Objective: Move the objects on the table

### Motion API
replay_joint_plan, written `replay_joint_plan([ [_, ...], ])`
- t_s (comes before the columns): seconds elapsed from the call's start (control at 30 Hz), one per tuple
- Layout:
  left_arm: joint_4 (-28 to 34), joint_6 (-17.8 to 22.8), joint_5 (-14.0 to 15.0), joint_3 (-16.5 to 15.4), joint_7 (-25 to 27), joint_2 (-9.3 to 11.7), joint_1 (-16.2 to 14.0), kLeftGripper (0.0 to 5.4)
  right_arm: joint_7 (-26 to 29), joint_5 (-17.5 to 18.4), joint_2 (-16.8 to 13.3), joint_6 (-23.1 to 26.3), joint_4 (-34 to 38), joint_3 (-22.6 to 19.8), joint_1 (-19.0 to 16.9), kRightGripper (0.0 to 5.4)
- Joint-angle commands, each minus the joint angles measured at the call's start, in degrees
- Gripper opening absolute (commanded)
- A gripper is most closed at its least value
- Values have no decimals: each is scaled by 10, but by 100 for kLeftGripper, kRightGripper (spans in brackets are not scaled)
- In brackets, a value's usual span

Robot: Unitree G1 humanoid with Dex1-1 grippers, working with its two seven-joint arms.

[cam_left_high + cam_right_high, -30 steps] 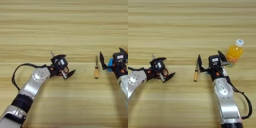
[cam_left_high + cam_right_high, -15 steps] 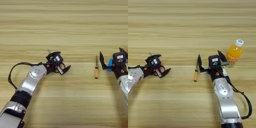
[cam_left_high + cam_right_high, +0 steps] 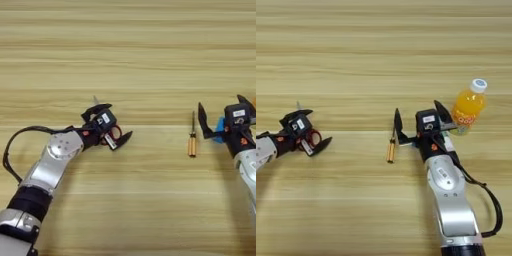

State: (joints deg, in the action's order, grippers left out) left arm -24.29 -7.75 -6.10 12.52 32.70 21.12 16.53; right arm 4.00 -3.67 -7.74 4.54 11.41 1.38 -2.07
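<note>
It looks like a robot test bench: a bare wood-grain table [image 3: 381,50] fills the view, with a screwdriver [image 3: 391,147] and a juice bottle [image 3: 468,107] on it, and scissors at the left gripper.

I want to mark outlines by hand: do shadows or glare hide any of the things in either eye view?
Left eye view: light is even, and the scissors are half hidden by the left gripper, not by shadow. Right eye view: the bottle and screwdriver cast only faint shadows; no glare on the table.
</note>
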Motion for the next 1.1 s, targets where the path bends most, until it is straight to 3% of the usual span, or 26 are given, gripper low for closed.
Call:
replay_joint_plan([
  [0.03,-8,12,-2,-11,5,20,-16,540,-4,-4,3,6,-3,0,9,538],
  [0.7,-16,14,6,-35,0,29,-19,540,1,-4,3,12,-10,-1,8,538],
  [0.83,7,13,28,-39,-7,-2,-11,540,5,-3,1,13,-5,0,2,538],
  [1.1,37,-27,120,-93,-38,-81,15,540,20,3,-2,26,11,9,-12,538],
])
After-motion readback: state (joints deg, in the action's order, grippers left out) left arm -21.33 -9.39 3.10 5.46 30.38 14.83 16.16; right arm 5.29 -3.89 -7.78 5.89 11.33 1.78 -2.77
